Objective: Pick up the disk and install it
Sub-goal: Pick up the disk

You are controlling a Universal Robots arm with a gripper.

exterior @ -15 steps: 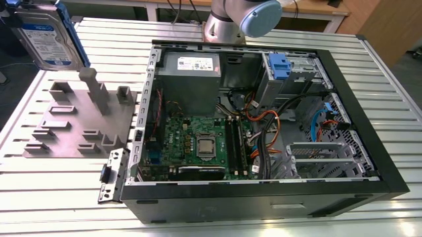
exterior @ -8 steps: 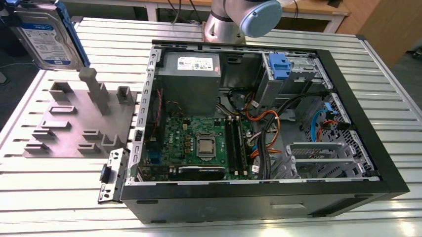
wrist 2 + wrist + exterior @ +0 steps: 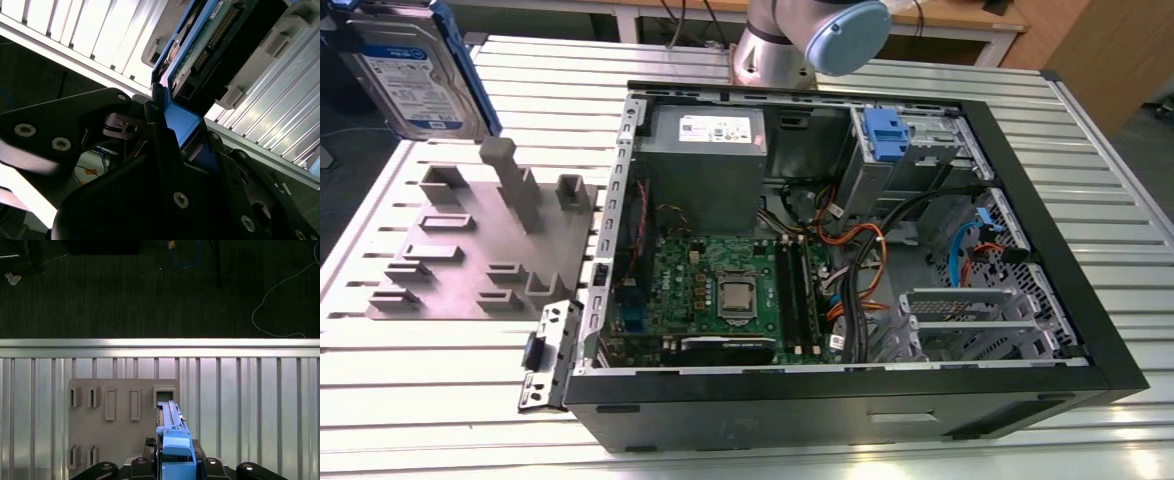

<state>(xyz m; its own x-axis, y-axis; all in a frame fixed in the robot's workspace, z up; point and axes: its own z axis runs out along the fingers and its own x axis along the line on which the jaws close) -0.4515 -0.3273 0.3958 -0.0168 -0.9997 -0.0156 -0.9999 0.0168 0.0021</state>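
The flat silver metal hard disk (image 3: 411, 72), with a white-and-blue label and a blue plastic bracket around it, stands on edge in the air at the far corner on the exterior view's left, its label facing the camera. It is well apart from the open black computer case (image 3: 854, 400) that lies on its side in the middle of the ribbed aluminium worktop (image 3: 440, 400).

In the second wrist view the black claw (image 3: 182, 131) is closed on the disk (image 3: 220, 40). Its fingers (image 3: 156, 117) press the blue bracket from both sides, and the connector end of the drive faces up towards the camera. In the first wrist view the claw (image 3: 176, 469) flanks the bracket in the same way. There the disk (image 3: 172, 437) is seen edge-on over a flat grey plastic fixture plate (image 3: 120, 430) with rectangular sockets, next to a square socket. Its lower edge is clear of the plate.

In the exterior view that fixture plate (image 3: 454, 250), with its upright posts, lies on the worktop just beside the case, on the exterior view's left. Inside the case a green motherboard (image 3: 720, 290) sits towards the near side. A grey power-supply box (image 3: 704, 150) with a white sticker is at the far side, and a small blue plastic latch (image 3: 886, 135) is at the far corner on the exterior view's right. The arm's silver-and-blue joint (image 3: 814, 35) rises beyond the far wall of the case.
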